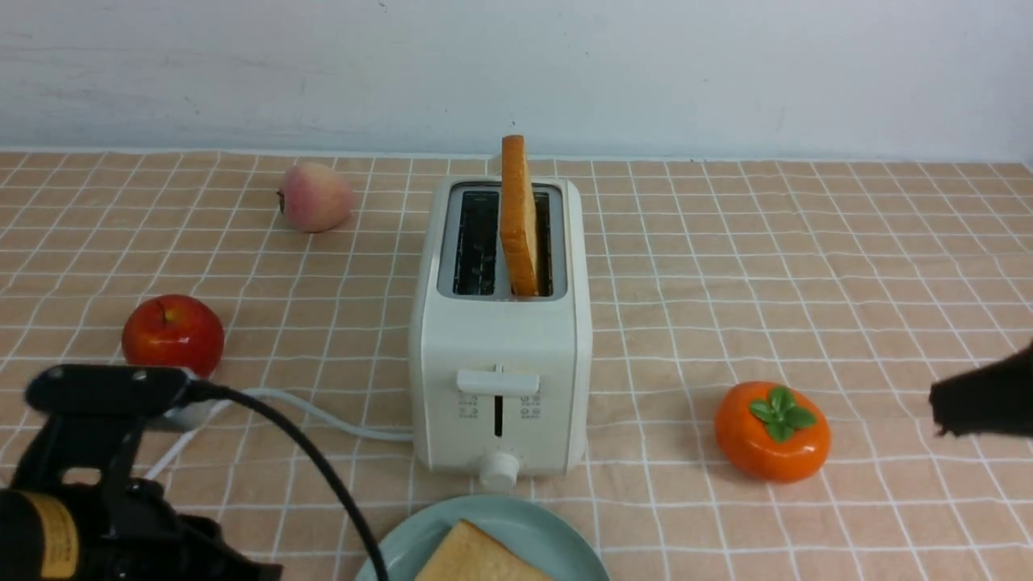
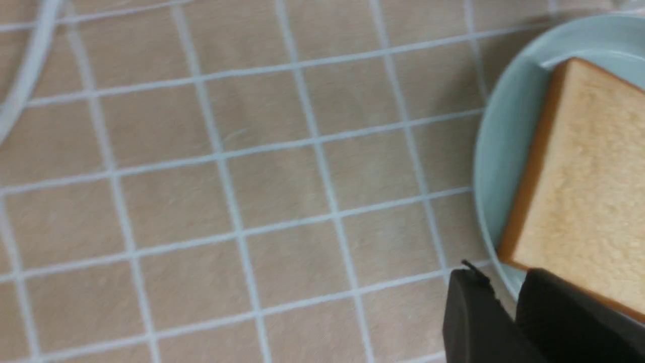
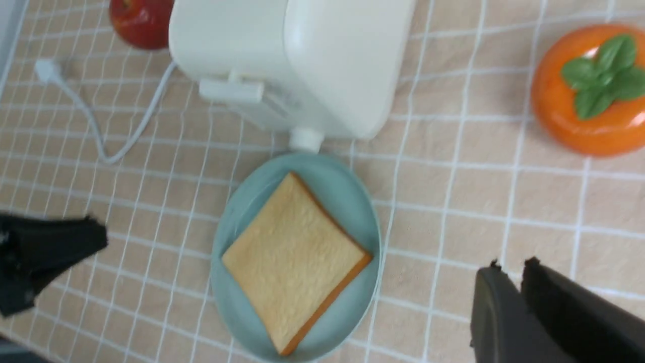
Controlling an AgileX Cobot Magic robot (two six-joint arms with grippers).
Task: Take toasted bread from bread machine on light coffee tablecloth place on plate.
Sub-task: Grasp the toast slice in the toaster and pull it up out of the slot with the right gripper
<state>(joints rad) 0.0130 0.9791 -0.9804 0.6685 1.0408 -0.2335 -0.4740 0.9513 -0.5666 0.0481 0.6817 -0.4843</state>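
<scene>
One slice of toasted bread (image 1: 519, 214) stands tall in the bread machine's (image 1: 500, 355) right slot; the other lies flat on the plate (image 3: 347, 201) at the machine's 6 o'clock. The left end effector (image 2: 499, 287) and right end effector (image 3: 511, 269) each show fingers nearly together, gripping nothing. Judged risks: a shallow pinch drops the upright slice, or it lands overhanging the occupied plate's rim. The light coffee tablecloth (image 1: 807, 266), slightly wrinkled, covers the desk; a pale wall (image 1: 516, 64) stands behind.

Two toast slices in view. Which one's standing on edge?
The toast slice in the bread machine's right-hand slot, upright and sticking out the top. The other slice lies flat on the plate.
</scene>
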